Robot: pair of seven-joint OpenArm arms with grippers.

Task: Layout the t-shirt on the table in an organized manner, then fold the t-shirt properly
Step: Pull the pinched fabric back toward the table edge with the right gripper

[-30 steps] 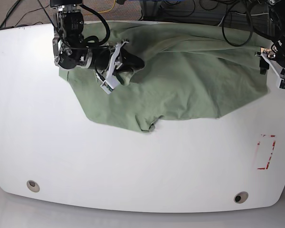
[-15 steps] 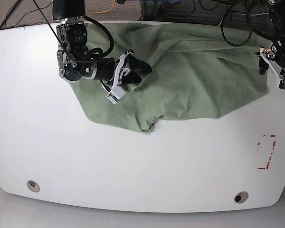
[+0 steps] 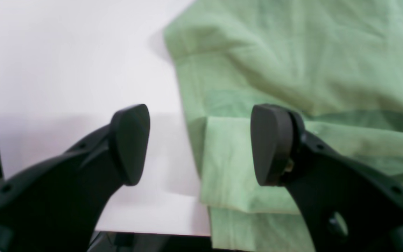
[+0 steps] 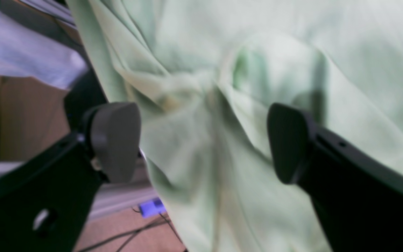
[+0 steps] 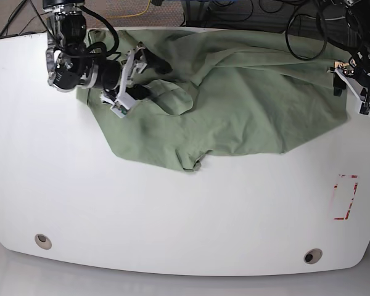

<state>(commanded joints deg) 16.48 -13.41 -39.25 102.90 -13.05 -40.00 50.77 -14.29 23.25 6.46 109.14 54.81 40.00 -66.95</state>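
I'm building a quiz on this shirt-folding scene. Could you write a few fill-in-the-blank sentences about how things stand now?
1. Both the left gripper and the right gripper have their jaws ____.
2. The t-shirt is pale ____ in colour.
3. In the base view, a rectangle of ____ tape marks the table near its right edge.
4. The left gripper sits at the shirt's edge, one finger over bare ____.

Missing words: open; green; red; table
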